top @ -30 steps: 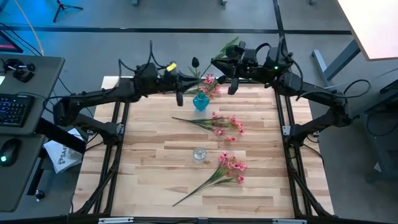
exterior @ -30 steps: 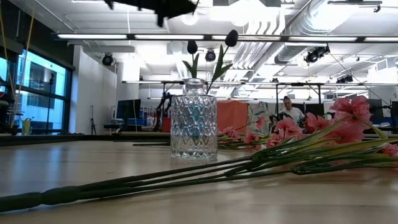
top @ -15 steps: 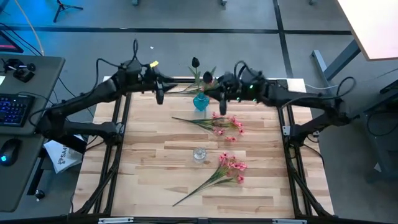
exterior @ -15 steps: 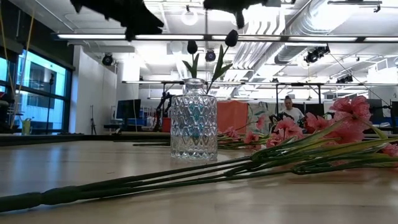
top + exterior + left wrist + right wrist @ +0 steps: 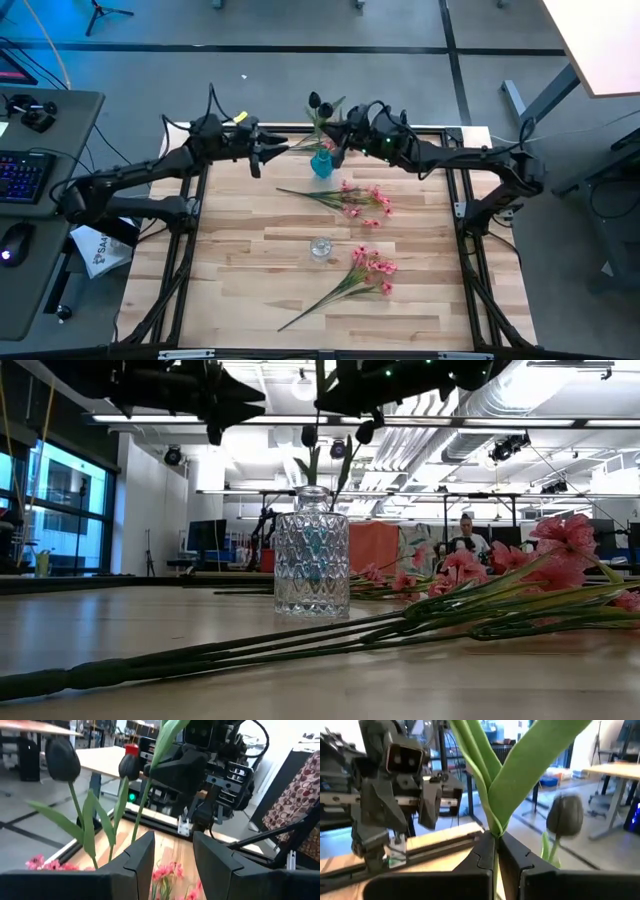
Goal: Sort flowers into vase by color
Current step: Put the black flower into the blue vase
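Above the small blue glass vase [image 5: 322, 163] at the far edge of the wooden counter [image 5: 240, 260], the right pincer [image 5: 341, 141] is closed on a green-stemmed black bud flower [image 5: 492, 785]. The left pincer [image 5: 257, 160], fingers apart and empty, hovers just beside the vase. Two pink blossom sprays [image 5: 352, 199] [image 5: 362, 273] lie on the counter flanking a clear cut-glass vase [image 5: 320, 248].

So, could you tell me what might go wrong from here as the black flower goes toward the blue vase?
1. The right gripper pinches a black bud's stem low down, near the blue vase. The long stem could swing and miss the narrow mouth.
2. Two black buds already stand in that vase. The incoming stem or its leaves may catch them and tip the vase.
3. The left gripper, open, hovers close beside the vase, so the arms could collide.
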Robot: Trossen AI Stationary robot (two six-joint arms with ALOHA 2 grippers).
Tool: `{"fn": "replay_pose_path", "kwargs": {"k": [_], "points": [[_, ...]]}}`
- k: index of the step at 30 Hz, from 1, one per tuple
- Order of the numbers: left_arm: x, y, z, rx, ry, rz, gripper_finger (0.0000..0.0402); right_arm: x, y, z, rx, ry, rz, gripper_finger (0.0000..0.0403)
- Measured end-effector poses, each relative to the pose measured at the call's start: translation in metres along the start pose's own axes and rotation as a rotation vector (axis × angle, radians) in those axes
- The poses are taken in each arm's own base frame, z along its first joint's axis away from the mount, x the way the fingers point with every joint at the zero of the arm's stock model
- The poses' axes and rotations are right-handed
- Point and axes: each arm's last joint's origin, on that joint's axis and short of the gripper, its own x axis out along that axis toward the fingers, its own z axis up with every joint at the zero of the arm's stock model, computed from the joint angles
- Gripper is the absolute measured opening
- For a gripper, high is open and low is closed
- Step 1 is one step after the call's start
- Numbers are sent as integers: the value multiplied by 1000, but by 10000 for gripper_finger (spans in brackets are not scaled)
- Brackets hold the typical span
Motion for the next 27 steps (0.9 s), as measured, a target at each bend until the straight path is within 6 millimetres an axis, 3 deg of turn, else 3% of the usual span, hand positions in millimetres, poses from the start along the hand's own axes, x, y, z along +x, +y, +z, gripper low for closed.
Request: {"fn": "replay_pose_path", "kwargs": {"k": [10, 27], "points": [[-16, 3, 14, 49, -75, 39, 124, 4, -6, -8, -114, 88, -144, 0], [-18, 4, 15, 57, -79, 51, 124, 4, -9, -15, -26, 149, -133, 15]]}}
